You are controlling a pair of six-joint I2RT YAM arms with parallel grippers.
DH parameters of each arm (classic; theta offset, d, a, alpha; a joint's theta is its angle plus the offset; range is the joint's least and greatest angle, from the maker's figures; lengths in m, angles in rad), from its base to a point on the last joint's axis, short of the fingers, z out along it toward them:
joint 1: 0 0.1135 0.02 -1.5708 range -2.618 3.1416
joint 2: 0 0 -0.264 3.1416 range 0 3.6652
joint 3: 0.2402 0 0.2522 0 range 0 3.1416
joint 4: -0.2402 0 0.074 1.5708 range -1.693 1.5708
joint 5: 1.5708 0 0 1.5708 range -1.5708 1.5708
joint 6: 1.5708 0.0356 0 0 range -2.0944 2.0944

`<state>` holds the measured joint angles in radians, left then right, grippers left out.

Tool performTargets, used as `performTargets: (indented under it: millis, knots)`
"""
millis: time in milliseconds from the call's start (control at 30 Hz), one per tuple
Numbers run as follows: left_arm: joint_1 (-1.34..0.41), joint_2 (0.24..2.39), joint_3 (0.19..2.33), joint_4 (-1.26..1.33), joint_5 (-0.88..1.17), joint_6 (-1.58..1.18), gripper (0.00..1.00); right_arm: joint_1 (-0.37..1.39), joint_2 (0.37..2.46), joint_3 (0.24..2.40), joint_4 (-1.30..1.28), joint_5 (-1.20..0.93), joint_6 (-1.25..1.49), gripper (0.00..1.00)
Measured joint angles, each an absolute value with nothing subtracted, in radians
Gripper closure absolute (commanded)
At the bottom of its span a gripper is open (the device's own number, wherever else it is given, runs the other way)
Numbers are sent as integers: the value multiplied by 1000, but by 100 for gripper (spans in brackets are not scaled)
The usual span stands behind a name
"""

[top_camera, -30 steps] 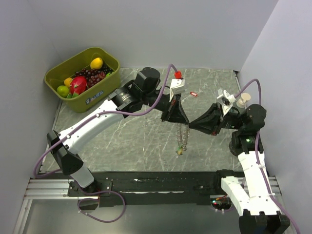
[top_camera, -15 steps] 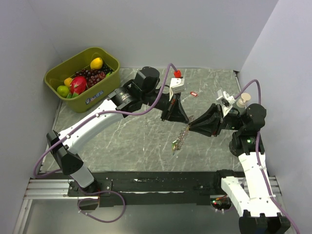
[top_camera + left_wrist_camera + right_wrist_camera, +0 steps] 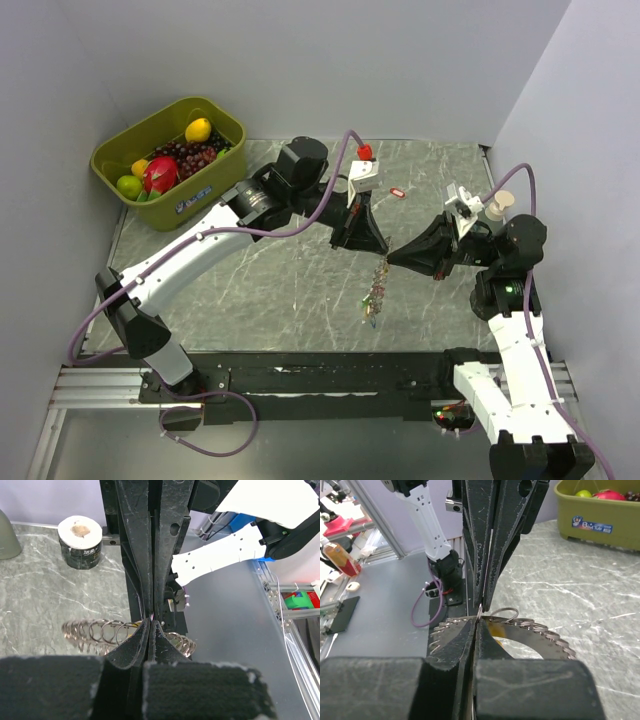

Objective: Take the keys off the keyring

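The keyring, a chain of small silvery rings, hangs over the middle of the table from the point where both grippers meet. Tiny yellow and green keys dangle at its lower end. My left gripper is shut on the top of the chain, and rings spread to either side of its tips. My right gripper faces it tip to tip and is shut on one ring, with the chain arcing behind it. One red key lies loose on the table further back.
A green bin holding fruit stands at the back left. A roll of tape stands on the table by the right arm. A small red object sits at the back centre. The table's dark front rail runs below the chain.
My right gripper opened, then shut again on the chain beside the left gripper's tips. The hanging chain swung towards the right gripper and has settled back, hanging steeper.
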<state>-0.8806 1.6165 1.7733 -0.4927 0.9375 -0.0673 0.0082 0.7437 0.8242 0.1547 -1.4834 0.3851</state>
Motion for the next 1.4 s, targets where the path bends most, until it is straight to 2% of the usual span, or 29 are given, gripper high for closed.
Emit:
performTargets:
  millis: [67,133,233,400,600,833,1033,1267,1400]
  knots:
    - [-881,1617,1775,-493,938,-67,99,8,744,823,163,-1483,389,100]
    - [-881,1617,1775,-495,937,-66,93,8,744,826,143,-1483,367,100]
    - [-881,1617,1775,-499,931,-61,88,8,751,874,-17,-1475,262,100]
    - [-883,1607,1775,-497,898,-22,58,8,769,977,-284,-1449,76,100]
    - [-883,1591,1797,-530,814,49,44,8,796,1080,-626,-1400,-145,100]
    - [-931,1581,1865,-599,624,208,42,16,899,1203,-963,-1296,-331,100]
    - [-1051,1581,1811,-666,492,352,43,62,966,1225,-1094,-1176,-392,100]
    - [-1099,1607,1792,-709,393,427,45,136,969,1224,-1131,-1074,-402,100]
    - [-1105,1616,1791,-709,356,450,49,153,969,1224,-1143,-1037,-410,100]
